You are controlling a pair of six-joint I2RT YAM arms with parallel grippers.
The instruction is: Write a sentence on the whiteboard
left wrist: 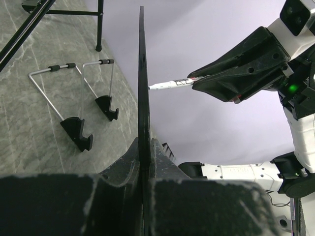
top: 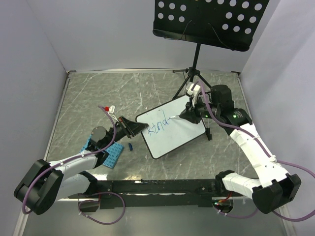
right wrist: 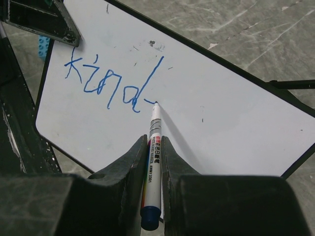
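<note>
The whiteboard is held tilted above the table, its left corner pinched in my left gripper, which is shut on it. In the left wrist view the whiteboard runs edge-on between the fingers of that gripper. My right gripper is shut on a white marker with a blue end. The marker's tip touches the whiteboard just right of the sentence, which reads "kind" in blue with a short tail. From above, the sentence sits near the board's upper left, with the right gripper beside it.
A black perforated music-stand tray stands at the back, its tripod legs just behind the board. A blue studded plate and a small blue cap lie by the left arm. Two wire props with black feet rest on the table.
</note>
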